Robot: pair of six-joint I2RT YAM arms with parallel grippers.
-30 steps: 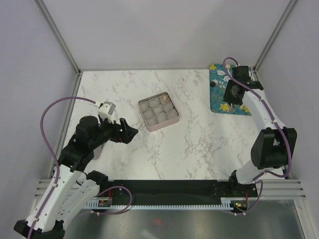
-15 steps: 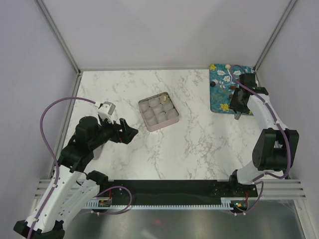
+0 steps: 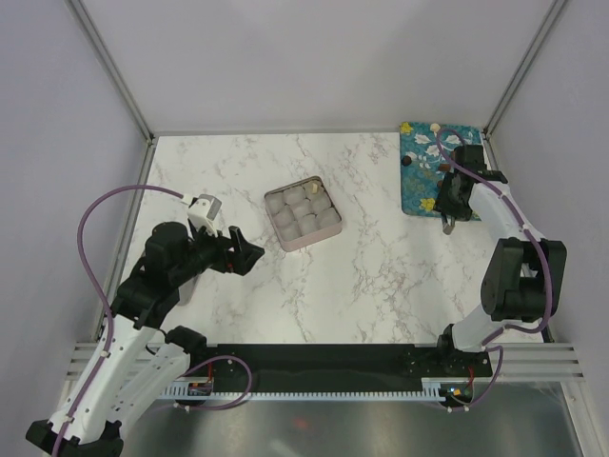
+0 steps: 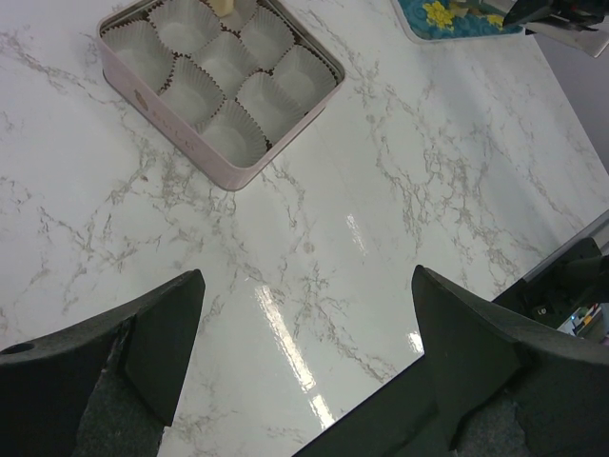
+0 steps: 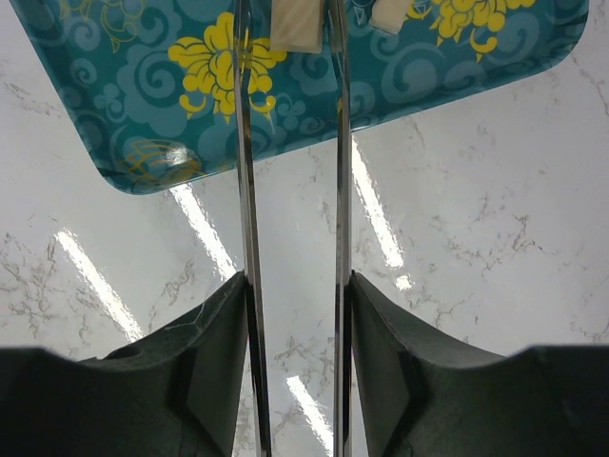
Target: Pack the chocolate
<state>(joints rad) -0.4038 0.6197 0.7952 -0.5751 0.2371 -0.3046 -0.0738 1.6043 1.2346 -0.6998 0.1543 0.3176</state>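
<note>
The right gripper [image 5: 295,314] clamps the tongs [image 5: 245,143], whose tips flank a cream chocolate [image 5: 297,24] on the tray [image 5: 143,114], far right; whether they pinch it is unclear. The left gripper [image 4: 304,324] gapes empty, near-left of the tin [image 4: 162,119], which holds one piece [image 4: 221,8].
</note>
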